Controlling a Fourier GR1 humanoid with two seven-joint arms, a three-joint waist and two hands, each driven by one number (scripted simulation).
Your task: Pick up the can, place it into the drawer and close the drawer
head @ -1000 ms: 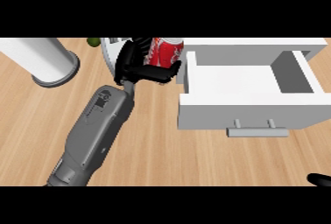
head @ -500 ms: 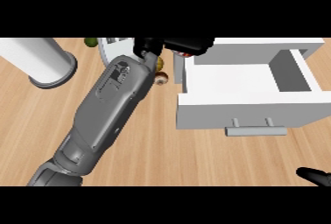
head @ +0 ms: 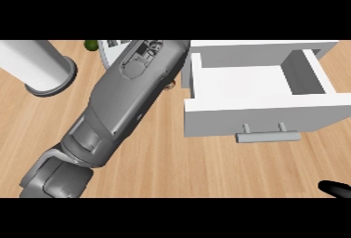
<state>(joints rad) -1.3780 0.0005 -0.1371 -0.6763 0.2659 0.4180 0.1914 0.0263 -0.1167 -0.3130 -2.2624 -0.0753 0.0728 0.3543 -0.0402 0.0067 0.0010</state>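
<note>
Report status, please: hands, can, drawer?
Left forearm reaches past top edge, hand unseen. Right hand: only a tip, lower right. Can not visible; drawer open, its visible floor bare.

Tabletop [head: 205, 167]: light wood with fine straight grain, smooth, matt.
Drawer [head: 260, 114]: plain white, painted look, smooth and matt inside and out.
Drawer handle [head: 267, 136]: grey, metal-like, smooth, with a dull sheen.
Left forearm [head: 116, 111]: grey hard shell, plastic or painted metal, smooth, with soft highlights along its curves.
White cylinder [head: 31, 62]: smooth and matt.
Cylinder base [head: 48, 92]: dark grey, smooth rim.
Right hand [head: 336, 188]: black, smooth, faintly glossy.
</note>
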